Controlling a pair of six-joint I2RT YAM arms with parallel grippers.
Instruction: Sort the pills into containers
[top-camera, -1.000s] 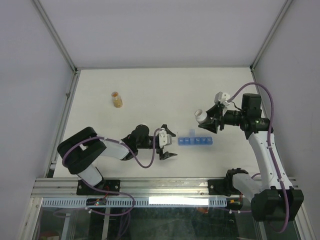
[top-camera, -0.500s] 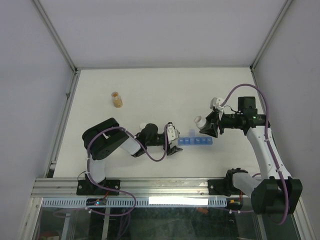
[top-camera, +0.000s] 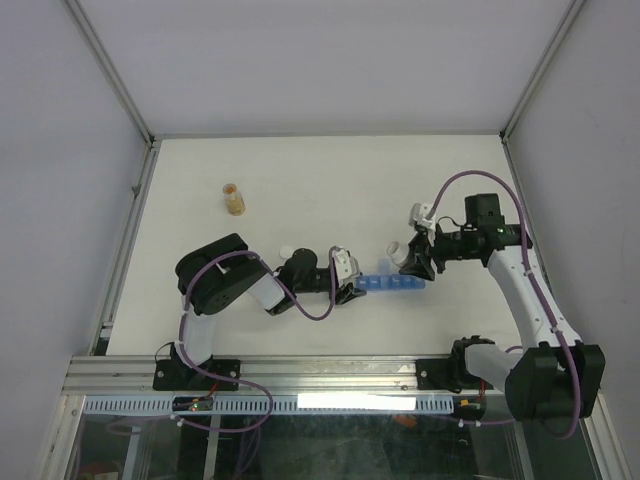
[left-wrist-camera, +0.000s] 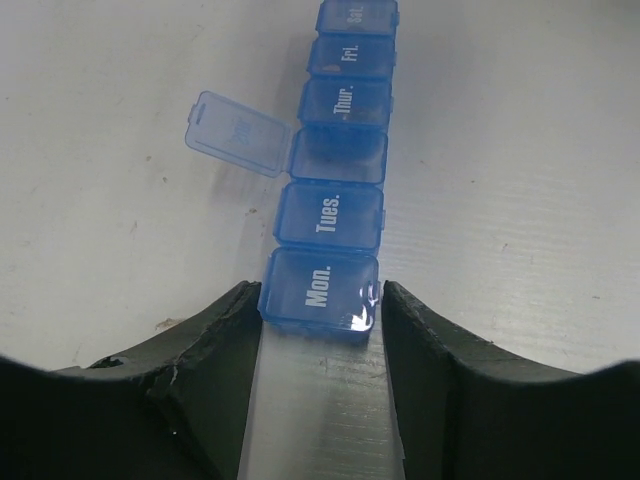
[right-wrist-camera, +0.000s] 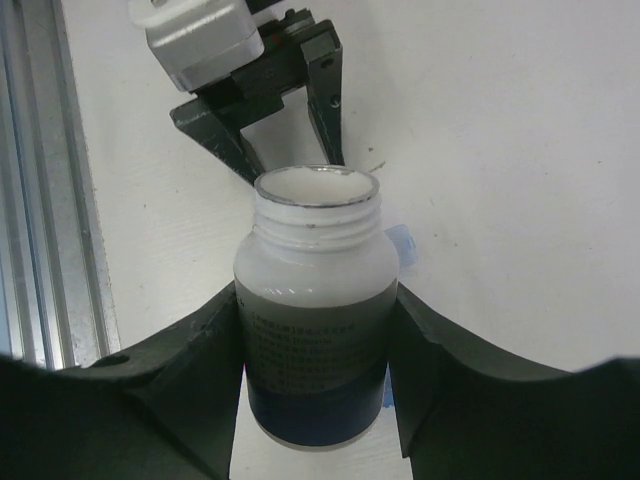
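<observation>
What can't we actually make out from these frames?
Bottle contents: right wrist view, cloudy walls and the shallow angle into the mouth hide any pills. The label print is blurred.
Pill organizer far end: left wrist view, cut off by the top edge at Sat.
Closed compartments' contents: left wrist view, tinted lids hide them.
Left gripper grip: fingers flank Mon, but contact is unclear in shadow.

Low left arm, jaws flanking the strip; raised right arm, jaws clamped on vial.
</observation>
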